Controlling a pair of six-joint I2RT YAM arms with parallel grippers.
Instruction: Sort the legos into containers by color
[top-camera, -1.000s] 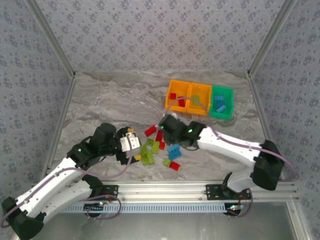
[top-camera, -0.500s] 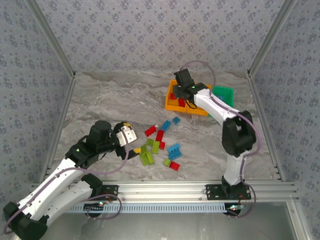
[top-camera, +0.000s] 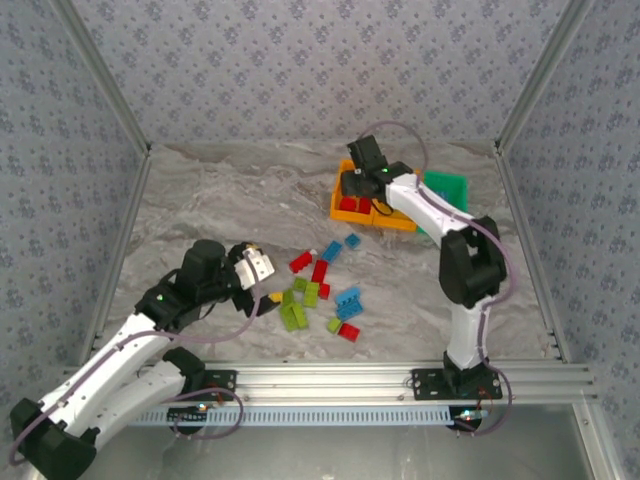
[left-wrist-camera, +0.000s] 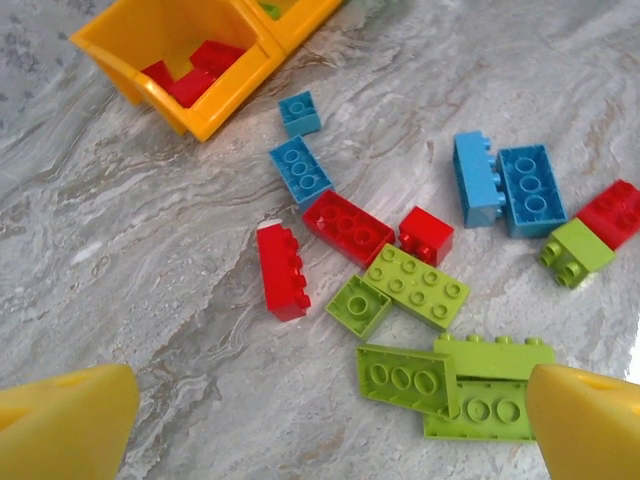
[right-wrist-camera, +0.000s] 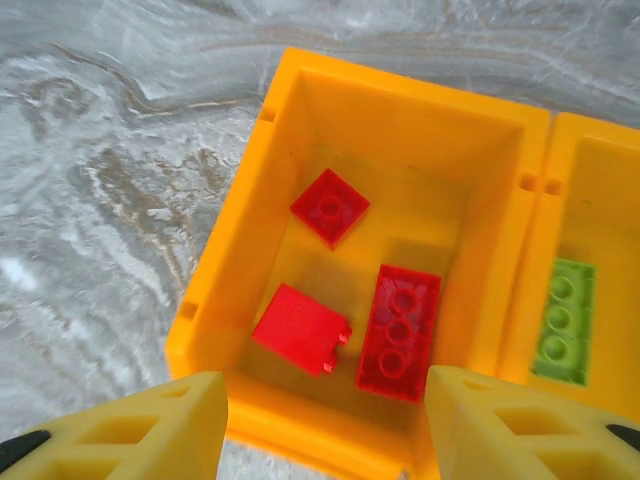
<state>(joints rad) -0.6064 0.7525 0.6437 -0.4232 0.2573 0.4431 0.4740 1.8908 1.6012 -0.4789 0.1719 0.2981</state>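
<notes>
The sorting is begun but far from finished. In the right wrist view the left orange bin (right-wrist-camera: 225, 300) holds three red bricks (right-wrist-camera: 398, 318), two small and one longer. The middle orange bin (right-wrist-camera: 590, 190), at the right edge of that frame, holds one lime green brick (right-wrist-camera: 560, 320). The right gripper (right-wrist-camera: 325, 400) hovers above the near wall of the left orange bin, its yellow fingers (right-wrist-camera: 150, 430) wide apart with nothing between them.

In the top view the green bin (top-camera: 452, 188) ends the row, right of centre in the upper half. The right arm covers part of it, but it already holds blue bricks.

Most of the work lies on the table (left-wrist-camera: 120, 260). The loose bricks (top-camera: 320, 285) sit in a cluster low in the middle of the top view. The left wrist view shows about fourteen of them: four red, four blue and six lime green, some touching or overlapping. The left gripper (left-wrist-camera: 325, 430) hangs over the near edge of this cluster, its fingers spread to the bottom corners of the frame and empty.

By this count roughly a third of the bricks are binned, and every blue one on the table is yet to be moved
</notes>
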